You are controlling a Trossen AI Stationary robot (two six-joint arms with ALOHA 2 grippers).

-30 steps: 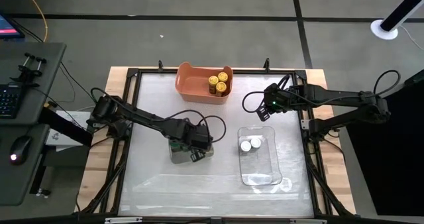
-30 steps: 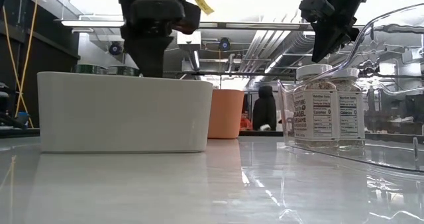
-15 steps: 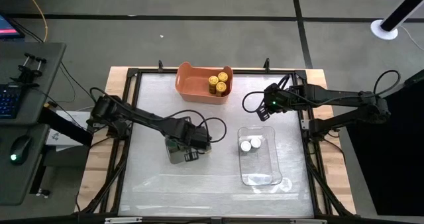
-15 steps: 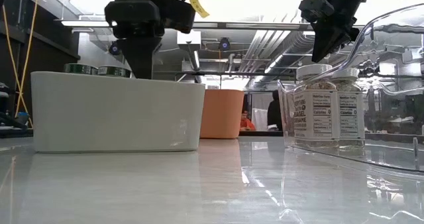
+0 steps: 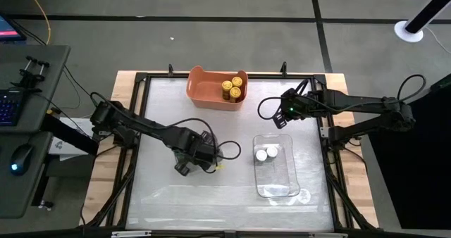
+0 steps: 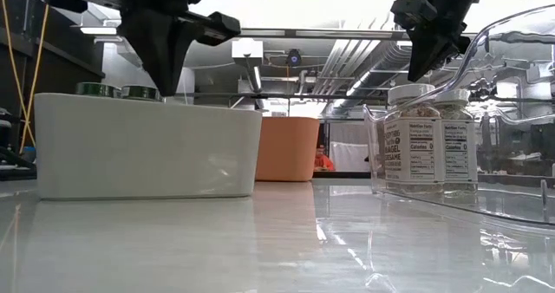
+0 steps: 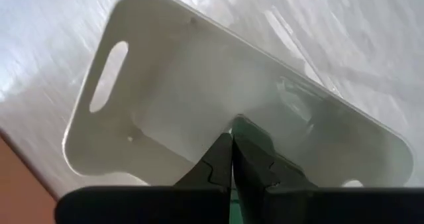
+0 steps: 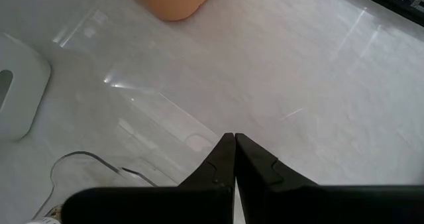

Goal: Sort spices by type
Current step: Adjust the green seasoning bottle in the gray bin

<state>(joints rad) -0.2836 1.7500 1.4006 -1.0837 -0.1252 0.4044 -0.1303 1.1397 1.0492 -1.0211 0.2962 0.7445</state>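
Fingers pressed together, holding nothing: left gripper (image 7: 231, 159) hangs over white tray (image 7: 199, 91) mid-table, green-capped jars (image 6: 119, 91) inside. Yellow jars (image 5: 232, 87) in orange bin (image 5: 204, 91) at far edge, white jars (image 5: 266, 153) in clear tray (image 5: 282, 178); grouped by cap. Right gripper (image 8: 234, 159) likewise closed, waiting near right edge

The near strip of the desk (image 5: 211, 196) lies bare, open to a pass from either side. Mid-desk, the left gripper (image 5: 184, 169) hangs over the white tray (image 6: 143, 150), blocking entry from above there. The clear tray (image 5: 276, 169) stands to its right, a bare lane between them. At the far edge the orange bin (image 5: 211, 90) stands, with the right gripper (image 5: 280, 117) raised near it
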